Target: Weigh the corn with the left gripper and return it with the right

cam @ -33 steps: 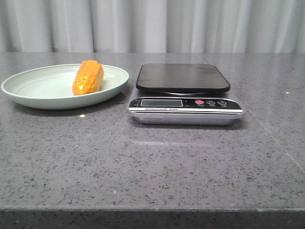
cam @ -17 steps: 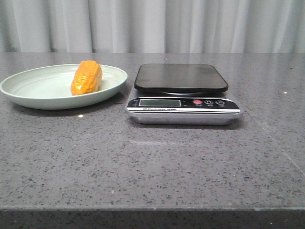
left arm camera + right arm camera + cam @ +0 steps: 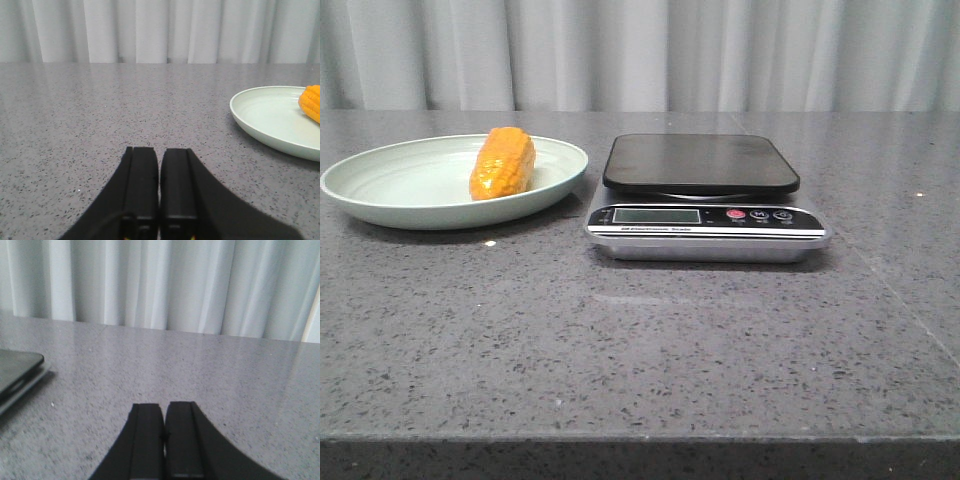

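Note:
The orange corn point(image 3: 503, 163) lies on a pale green plate point(image 3: 390, 190) at the table's left. A kitchen scale point(image 3: 705, 215) with a black platform point(image 3: 700, 162) stands beside the plate, to its right. Neither gripper shows in the front view. In the left wrist view my left gripper point(image 3: 159, 150) is shut and empty, low over the grey table, with the plate point(image 3: 270, 112) and the corn's end point(image 3: 311, 102) off to one side. In the right wrist view my right gripper point(image 3: 164, 406) is shut and empty, with the scale's edge point(image 3: 17, 371) at the frame's side.
The grey speckled table point(image 3: 640, 340) runs to a front edge near the bottom of the front view. A white curtain point(image 3: 640, 50) hangs behind the table.
The front view has shifted very slightly between the frames. The corn, plate and scale hold the same places relative to one another.

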Tool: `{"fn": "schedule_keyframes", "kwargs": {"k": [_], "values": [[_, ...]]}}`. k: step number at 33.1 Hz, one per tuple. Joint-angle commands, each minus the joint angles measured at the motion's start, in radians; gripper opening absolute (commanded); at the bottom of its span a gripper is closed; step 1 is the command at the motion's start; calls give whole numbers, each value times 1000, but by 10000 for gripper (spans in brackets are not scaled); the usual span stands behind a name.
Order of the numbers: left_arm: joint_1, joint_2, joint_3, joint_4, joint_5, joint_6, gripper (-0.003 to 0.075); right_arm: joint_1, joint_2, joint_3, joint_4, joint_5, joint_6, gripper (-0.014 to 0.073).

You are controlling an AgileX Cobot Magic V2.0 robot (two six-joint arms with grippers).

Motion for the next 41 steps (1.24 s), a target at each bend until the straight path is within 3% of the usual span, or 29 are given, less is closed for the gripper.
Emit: {"fn": "schedule_keyframes", "kwargs": {"k": [1,9,18,41], "values": [[0,-20,6,-8,-71,-2,127,-3,-44,12,-60,-92,19,165],[0,-20,6,-8,-69,-2,127,2,-95,48,-145,-108,150,165],[0,-20,6,-8,-69,-2,127,104,-95,48,-161,-107,149,165],[0,-20,6,-8,-69,-2,127,107,-95,48,-161,-107,149,165]]}}
